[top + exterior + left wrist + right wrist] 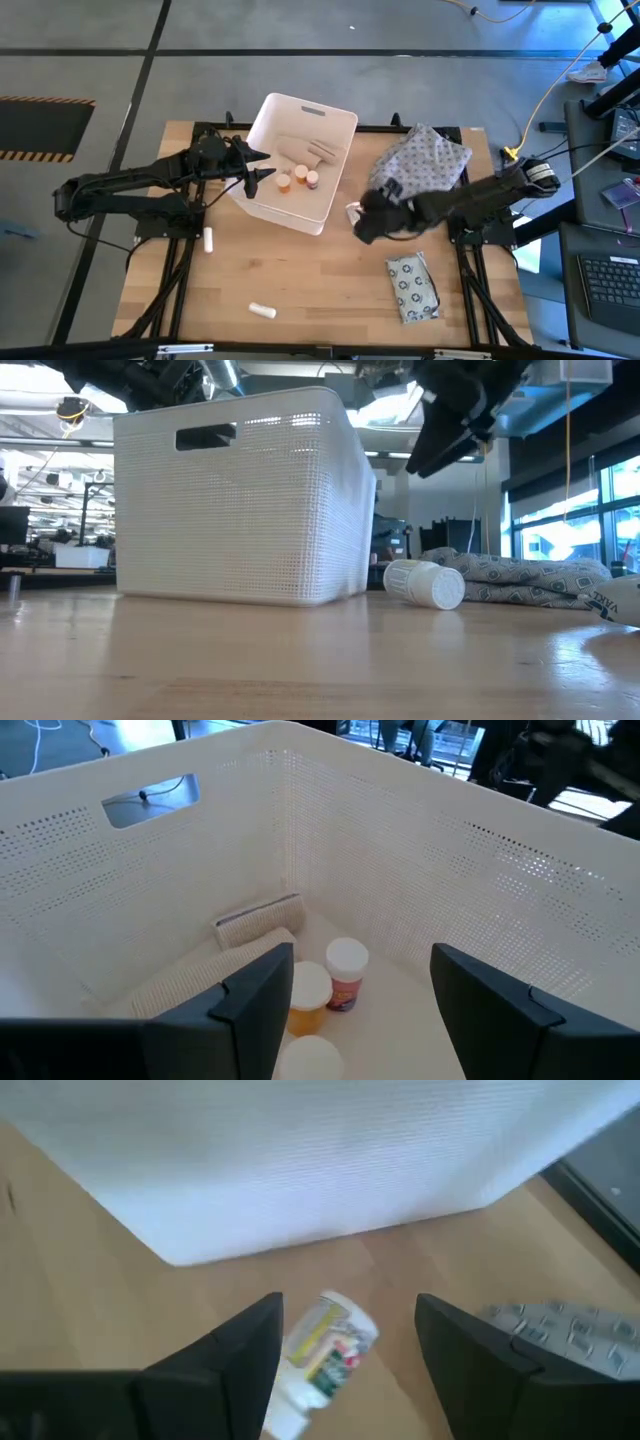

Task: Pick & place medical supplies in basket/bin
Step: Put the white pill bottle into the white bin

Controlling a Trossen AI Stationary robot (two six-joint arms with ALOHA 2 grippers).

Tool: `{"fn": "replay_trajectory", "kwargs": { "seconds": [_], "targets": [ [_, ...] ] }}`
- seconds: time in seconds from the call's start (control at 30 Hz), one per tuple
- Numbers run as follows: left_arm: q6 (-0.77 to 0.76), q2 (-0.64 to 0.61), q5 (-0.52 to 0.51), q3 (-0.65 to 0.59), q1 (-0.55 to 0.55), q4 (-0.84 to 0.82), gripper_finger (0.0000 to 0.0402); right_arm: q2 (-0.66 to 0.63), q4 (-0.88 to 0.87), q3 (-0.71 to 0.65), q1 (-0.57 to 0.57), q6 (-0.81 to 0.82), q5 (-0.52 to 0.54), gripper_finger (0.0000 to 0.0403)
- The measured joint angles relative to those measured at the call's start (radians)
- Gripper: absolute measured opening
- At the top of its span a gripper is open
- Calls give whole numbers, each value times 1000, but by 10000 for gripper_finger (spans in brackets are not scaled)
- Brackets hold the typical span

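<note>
The white bin (338, 122) stands at the table's far middle. It holds tan bandage rolls (250, 925) and three small bottles (345, 970) with white and orange caps. My left gripper (266, 166) hovers open over the bin's left rim, with its fingers (255, 995) above the bottles. My right gripper (360, 222) hangs open above a white pill bottle (325, 1345) that lies on its side on the wood by the bin's right near corner, also seen in the low view (425, 582). A flat grey packet (412, 288) printed with rings lies near the right front. Two small white vials (208, 239) (263, 311) lie on the left half.
A large grey dotted cloth bundle (425, 160) lies just right of the bin, under my right arm, close to the lying bottle. The bin's tall wall (240, 500) stands right beside that bottle. Bare wood (310, 280) stretches across the near middle of the table.
</note>
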Motion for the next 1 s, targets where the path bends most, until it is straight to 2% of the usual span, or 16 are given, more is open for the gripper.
{"fn": "replay_trajectory", "kwargs": {
  "seconds": [0.2, 0.33, 0.53, 0.7, 0.83, 0.9, 1.0],
  "targets": [
    [5, 0, 1, 0, 0, 0, 228, 46, 39, -66, 161, 233, 179, 229],
    [7, 0, 1, 0, 0, 0, 228, 76, 174, -153, 239, 341, 257, 229],
    [39, 0, 2, 0, 0, 0, 228, 146, 348, -240, 293, 308, 295, 230],
    [39, 0, 2, 0, 0, 0, 228, 188, 347, -264, 297, 314, 331, 229],
    [34, 0, 2, 0, 0, 0, 228, 209, 341, -284, 304, 395, 376, 229],
    [33, 0, 2, 0, 0, 0, 228, 228, 311, -294, 315, 472, 426, 229],
    [31, 0, 3, 0, 0, 0, 228, 264, 235, -311, 334, 686, 529, 229]
  ]
}}
